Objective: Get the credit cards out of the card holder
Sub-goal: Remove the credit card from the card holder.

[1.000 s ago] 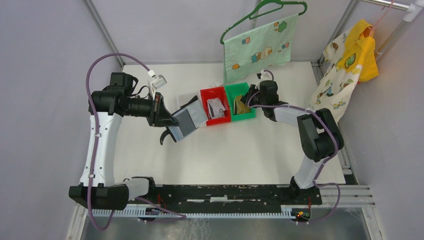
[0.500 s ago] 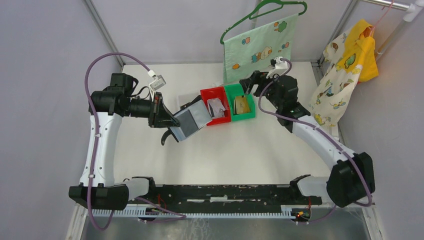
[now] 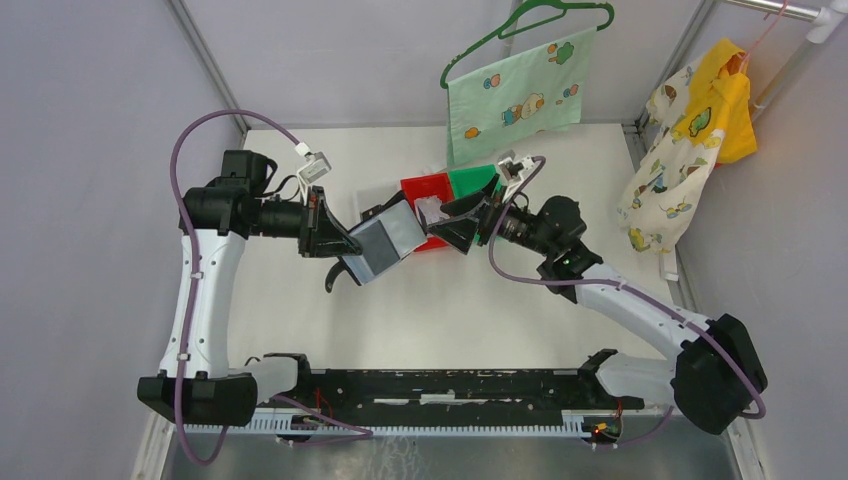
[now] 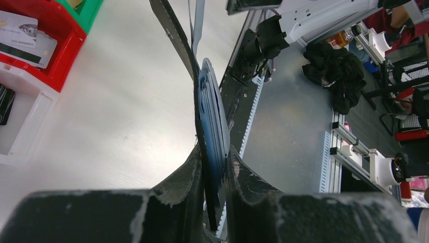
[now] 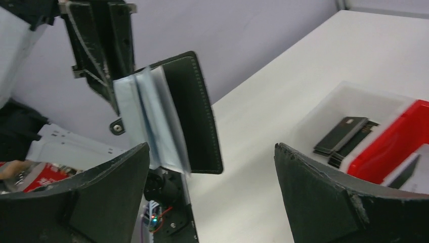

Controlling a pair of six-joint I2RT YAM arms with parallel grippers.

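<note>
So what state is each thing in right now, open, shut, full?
card holder: open, held off the table.
left gripper: shut on card holder.
right gripper: open, empty.
red bin: holds whitish credit cards.
clear bin: holds black items.
green bin: partly hidden behind right gripper.

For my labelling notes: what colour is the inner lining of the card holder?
Grey-blue, while the outside of the card holder is black; clearest in the right wrist view.

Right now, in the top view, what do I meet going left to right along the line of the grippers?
left gripper → card holder → right gripper → hanging patterned garments. The red bin and green bin overlap the right gripper, so they are left out.
</note>
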